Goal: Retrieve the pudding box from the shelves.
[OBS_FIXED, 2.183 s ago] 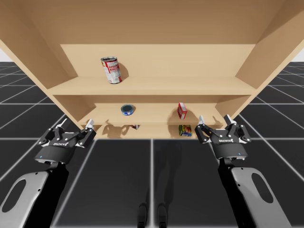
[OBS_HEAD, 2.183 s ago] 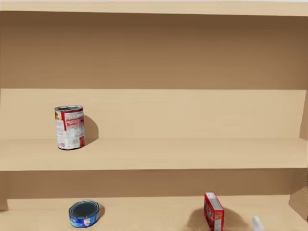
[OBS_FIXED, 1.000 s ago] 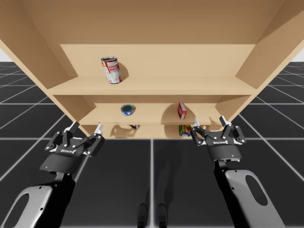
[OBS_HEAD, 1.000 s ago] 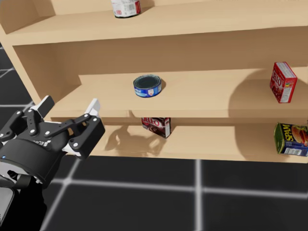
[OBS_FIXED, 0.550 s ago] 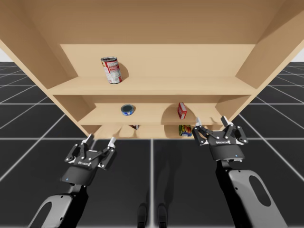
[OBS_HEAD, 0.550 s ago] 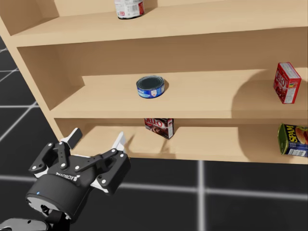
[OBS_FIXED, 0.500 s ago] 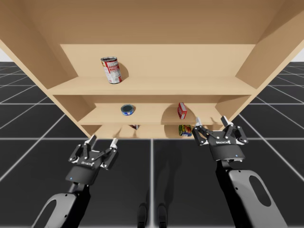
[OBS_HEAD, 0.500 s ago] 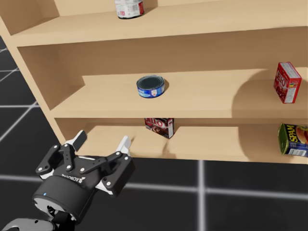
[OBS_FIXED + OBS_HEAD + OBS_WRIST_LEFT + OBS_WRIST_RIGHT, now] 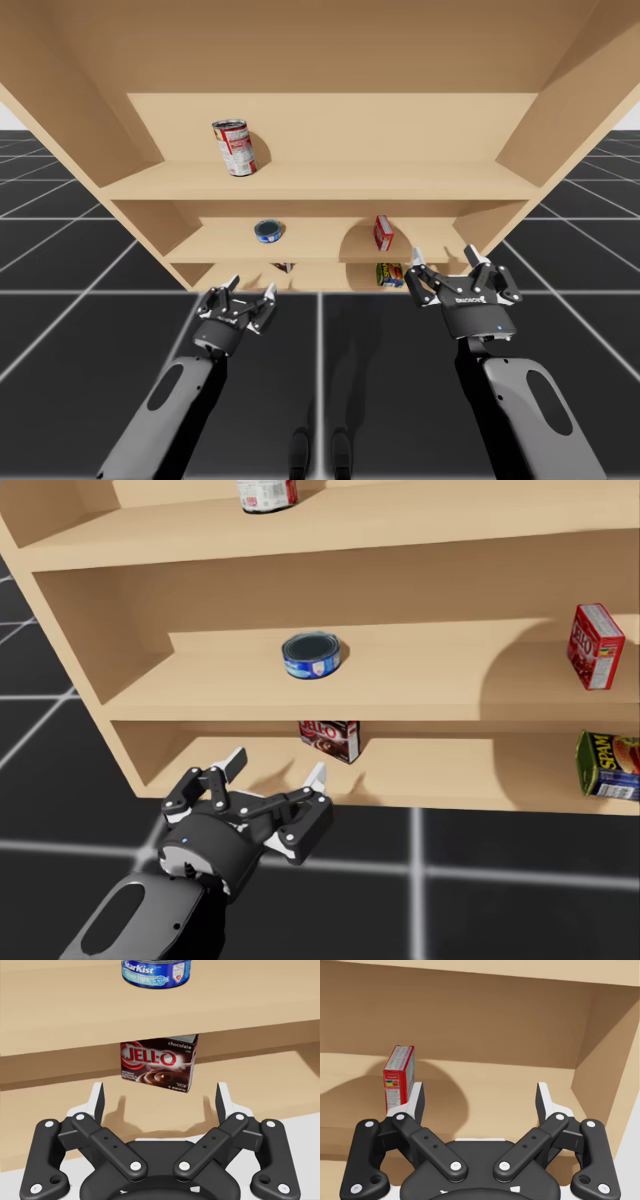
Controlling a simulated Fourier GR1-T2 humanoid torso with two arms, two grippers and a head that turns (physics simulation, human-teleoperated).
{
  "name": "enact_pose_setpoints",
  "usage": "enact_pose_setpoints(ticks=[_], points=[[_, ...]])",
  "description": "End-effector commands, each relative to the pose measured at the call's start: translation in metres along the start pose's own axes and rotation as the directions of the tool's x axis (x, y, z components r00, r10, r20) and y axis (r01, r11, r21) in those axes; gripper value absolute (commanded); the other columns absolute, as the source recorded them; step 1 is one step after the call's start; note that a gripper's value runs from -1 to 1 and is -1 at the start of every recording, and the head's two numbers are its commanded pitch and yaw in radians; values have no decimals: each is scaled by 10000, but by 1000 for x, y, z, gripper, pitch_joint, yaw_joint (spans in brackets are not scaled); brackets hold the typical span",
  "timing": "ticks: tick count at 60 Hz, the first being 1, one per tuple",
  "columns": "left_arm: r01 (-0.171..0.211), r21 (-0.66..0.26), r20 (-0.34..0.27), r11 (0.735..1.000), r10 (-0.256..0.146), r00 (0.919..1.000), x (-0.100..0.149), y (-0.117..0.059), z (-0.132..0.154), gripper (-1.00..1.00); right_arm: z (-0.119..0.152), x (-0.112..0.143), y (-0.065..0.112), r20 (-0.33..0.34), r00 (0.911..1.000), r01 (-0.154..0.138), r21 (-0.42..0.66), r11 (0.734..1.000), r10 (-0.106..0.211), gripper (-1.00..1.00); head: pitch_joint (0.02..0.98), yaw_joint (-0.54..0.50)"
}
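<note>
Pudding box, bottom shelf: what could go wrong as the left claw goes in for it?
The pudding box sits under the middle shelf, so the open left claw could strike that shelf's front edge going in. The box stands free and angled to the claw; one finger may touch first and push it deeper or tip it.

Bright, even light, no glare.
The left gripper (image 9: 277,768) casts soft shadows just ahead of itself on the lowest shelf (image 9: 450,770).
</note>
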Motion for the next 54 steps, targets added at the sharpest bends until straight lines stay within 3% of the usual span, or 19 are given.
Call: enact_pose_setpoints(ticks=[1,11,13,16,19,54], points=[[20,-256,-57,9997,-22,10000,-4,2,-23,-1000,0,0,1,-46,10000,72,33,10000,-72,-1000,690,195],[188,-399,-264,9990,-199,9995,-4,4,-49,-1000,0,0,1,-83,9999,111,56,9999,-111,-1000,693,190],[-8,-520,-380,9986,-12,9993,-4,3,-51,-1000,0,0,1,-79,9999,106,42,9999,-105,-1000,694,188],[157,-557,-510,9983,-186,9985,-5,3,-58,-1000,0,0,0,-85,9999,113,41,9999,-113,-1000,696,186],[-42,-565,-631,9984,6,9980,-5,2,-64,-1000,1,0,0,-83,9999,121,19,9999,-121,-1000,697,184],[181,-266,-872,9995,-203,9960,-19,11,-117,-1000,0,0,-3,-97,9999,102,-93,9999,-102,-1000,718,161]])
